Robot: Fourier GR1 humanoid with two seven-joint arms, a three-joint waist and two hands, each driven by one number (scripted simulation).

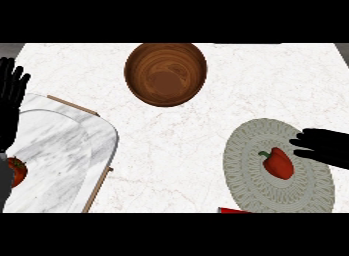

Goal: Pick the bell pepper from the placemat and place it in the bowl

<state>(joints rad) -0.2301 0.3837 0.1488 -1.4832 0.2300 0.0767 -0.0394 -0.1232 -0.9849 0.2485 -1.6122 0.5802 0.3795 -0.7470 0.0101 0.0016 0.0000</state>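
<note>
The right hand (pixel 338 149) has its fingers (pixel 307 144) spread and released, holding nothing. Just beside their tips lies the red bell pepper (pixel 278 163), on the round grey placemat (pixel 243 150). Well beyond, up the white counter (pixel 177 150), sits the wooden bowl (pixel 166 74). The left hand (pixel 4 102) rests open at the left edge, fingers up.

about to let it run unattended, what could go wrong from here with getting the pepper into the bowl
1. The right hand is open beside the bell pepper, not yet around it; closing off-centre might roll the pepper across the placemat.
2. The bowl sits far across the counter, so a long carry could end at its rim.
3. A red object by the left forearm on the marble tray might be mistaken for the target.
</note>
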